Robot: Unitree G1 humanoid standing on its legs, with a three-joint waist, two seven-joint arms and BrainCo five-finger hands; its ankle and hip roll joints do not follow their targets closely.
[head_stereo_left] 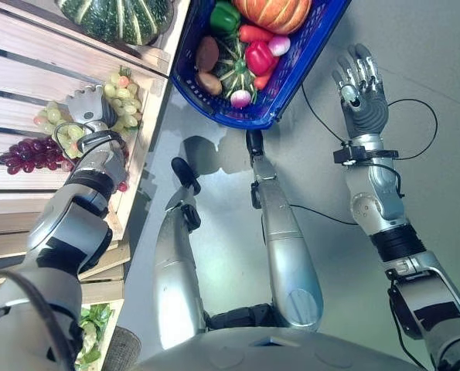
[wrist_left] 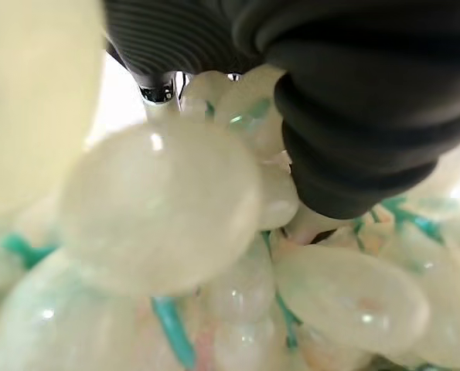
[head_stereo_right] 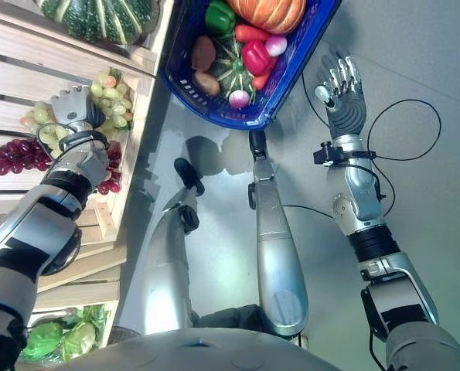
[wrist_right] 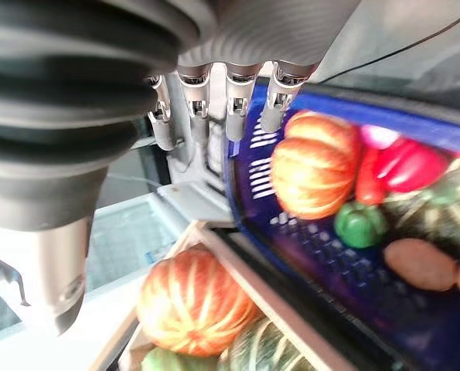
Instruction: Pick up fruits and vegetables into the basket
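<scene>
Green grapes (head_stereo_left: 121, 97) lie in the slatted wooden crate (head_stereo_left: 28, 69) on the robot's left side, a pale bunch just beside a dark red grape bunch (head_stereo_left: 32, 152). The left hand (head_stereo_left: 86, 108) sits right on the green bunch; its wrist view has translucent berries pressed up against the dark cover, with teal stems threading between them. Whether its fingers have closed around anything I cannot tell, since they are buried among the berries.

The step in hand looks like taking the green bunch. Judging from the shape, a good grasp would gather several berries or the stem cluster together, not pinch one berry (single berries are round, glossy and likely to slip out). Lift straight up before swinging over, so the bunch clears the crate's side board.

The blue plastic basket (head_stereo_left: 315, 46) stands on the grey floor, near the crate and already well stocked: an orange ribbed pumpkin (head_stereo_left: 272, 11), a green bell pepper (head_stereo_left: 224, 17), a red pepper (head_stereo_left: 259, 57), a small striped green squash (head_stereo_left: 231, 66), brown potatoes (head_stereo_left: 207, 54) and pink-white radishes (head_stereo_left: 240, 98). A large striped dark green squash (head_stereo_left: 117, 17) rests in the crate's far compartment.

The right hand (head_stereo_left: 359, 85) hangs beside the basket, fingers straight and spread, holding nothing.
</scene>
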